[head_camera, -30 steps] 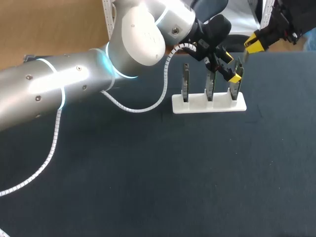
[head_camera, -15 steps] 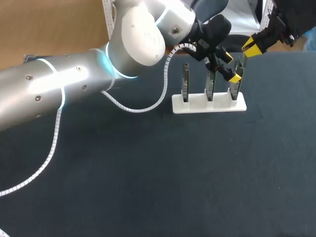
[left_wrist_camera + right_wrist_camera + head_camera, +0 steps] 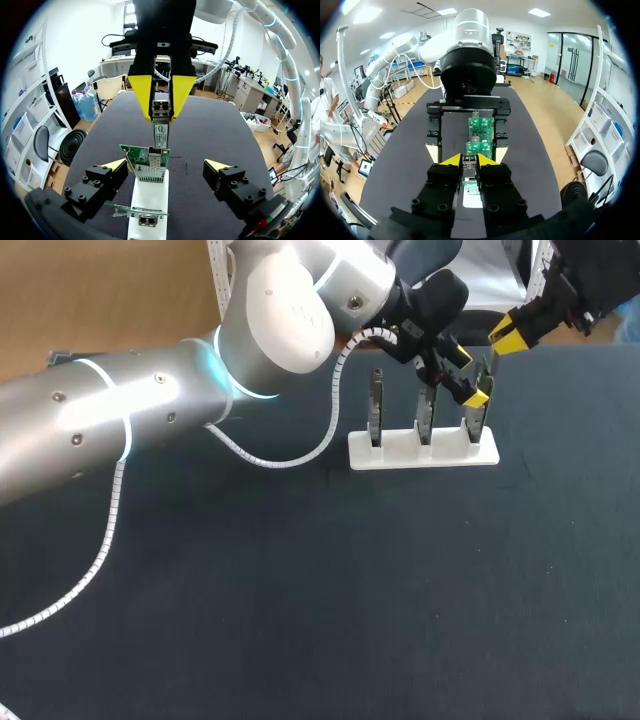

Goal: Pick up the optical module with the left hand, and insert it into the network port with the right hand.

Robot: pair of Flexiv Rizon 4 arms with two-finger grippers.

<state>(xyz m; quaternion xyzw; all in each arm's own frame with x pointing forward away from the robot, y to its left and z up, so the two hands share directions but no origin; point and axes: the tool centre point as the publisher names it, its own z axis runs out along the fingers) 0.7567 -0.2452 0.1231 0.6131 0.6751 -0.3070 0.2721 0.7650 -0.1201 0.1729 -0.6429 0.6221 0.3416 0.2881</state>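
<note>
Yellow-tipped right end effector [image 3: 160,119] clamps the module [image 3: 161,133], long axis upright, just above the port [image 3: 150,173]; left end effector [image 3: 165,165] gapes wide, empty, flanking the board [image 3: 131,152].

Right gripper [image 3: 469,159] clamps optical module [image 3: 469,170], apparently above nearest green board [image 3: 482,147]; left gripper [image 3: 466,152] spread beyond.
</note>
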